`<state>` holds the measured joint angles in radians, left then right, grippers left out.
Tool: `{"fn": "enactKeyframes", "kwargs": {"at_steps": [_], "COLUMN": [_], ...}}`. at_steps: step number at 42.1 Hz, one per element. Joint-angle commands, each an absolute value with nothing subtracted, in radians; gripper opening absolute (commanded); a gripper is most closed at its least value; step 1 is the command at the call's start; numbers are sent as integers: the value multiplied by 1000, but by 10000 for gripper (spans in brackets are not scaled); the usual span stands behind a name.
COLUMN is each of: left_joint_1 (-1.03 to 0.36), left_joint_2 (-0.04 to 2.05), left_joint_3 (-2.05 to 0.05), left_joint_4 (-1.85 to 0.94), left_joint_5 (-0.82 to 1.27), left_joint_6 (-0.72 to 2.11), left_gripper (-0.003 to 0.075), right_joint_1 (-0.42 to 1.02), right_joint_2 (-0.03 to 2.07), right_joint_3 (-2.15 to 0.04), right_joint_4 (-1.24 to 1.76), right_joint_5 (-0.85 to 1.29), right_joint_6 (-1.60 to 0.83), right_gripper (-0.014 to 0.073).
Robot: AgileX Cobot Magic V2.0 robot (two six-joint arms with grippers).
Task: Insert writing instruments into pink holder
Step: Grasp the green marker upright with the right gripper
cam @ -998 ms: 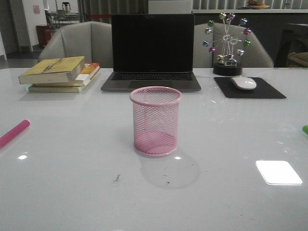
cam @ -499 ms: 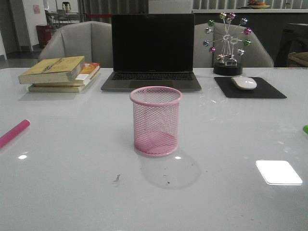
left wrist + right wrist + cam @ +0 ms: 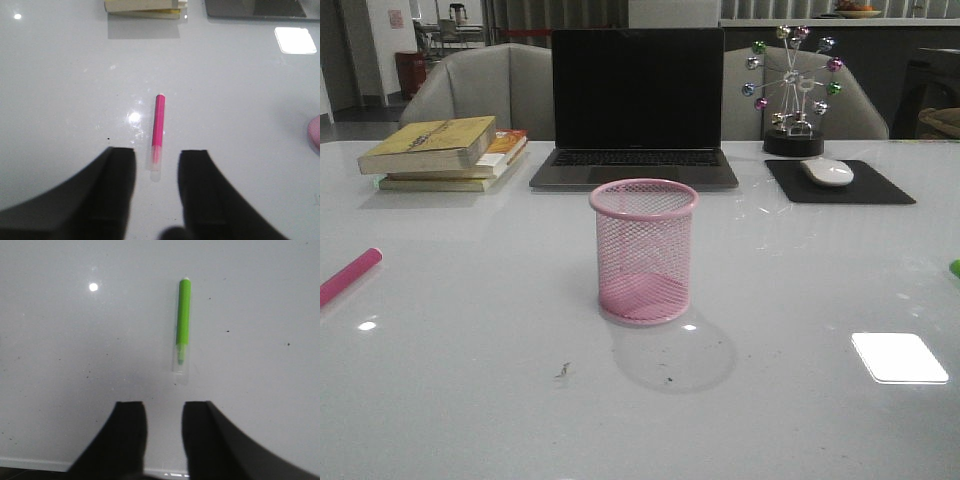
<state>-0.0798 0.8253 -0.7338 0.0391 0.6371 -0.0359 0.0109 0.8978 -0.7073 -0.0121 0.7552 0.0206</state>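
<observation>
The pink holder (image 3: 643,252) stands upright and empty at the table's middle; a sliver of it (image 3: 315,135) shows in the left wrist view. The magenta pen (image 3: 350,276) lies flat at the left edge of the table. In the left wrist view that pen (image 3: 158,134) points toward my open left gripper (image 3: 156,156), its pale cap just reaching between the fingertips. The lime green pen (image 3: 183,324) lies flat beyond my open right gripper (image 3: 164,410), a short gap between them. In the front view only a green speck (image 3: 954,268) shows at the right edge. Neither gripper appears in the front view.
Behind the holder sit a laptop (image 3: 636,110), a stack of books (image 3: 445,152), a mouse (image 3: 827,172) on a black pad, and a ferris-wheel ornament (image 3: 792,90). The books' edge (image 3: 142,7) shows in the left wrist view.
</observation>
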Motion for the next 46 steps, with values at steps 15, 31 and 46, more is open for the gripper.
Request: {"fn": "enactKeyframes", "kwargs": {"at_steps": [15, 31, 46], "left_joint_1": [-328, -384, -384], "left_joint_2": [857, 893, 896], "left_joint_3": [-766, -766, -766], "left_joint_4": [31, 49, 49], "left_joint_5": [544, 544, 543], "left_joint_6": [0, 0, 0], "left_gripper": [601, 601, 601], "right_joint_1": [-83, -85, -85], "right_joint_2": [1306, 1702, 1877], "right_joint_3": [-907, -1200, -1339], "right_joint_4": [-30, -25, -10], "right_joint_5": [665, 727, 743], "right_joint_6": [65, 18, 7], "right_gripper": [510, 510, 510]}}
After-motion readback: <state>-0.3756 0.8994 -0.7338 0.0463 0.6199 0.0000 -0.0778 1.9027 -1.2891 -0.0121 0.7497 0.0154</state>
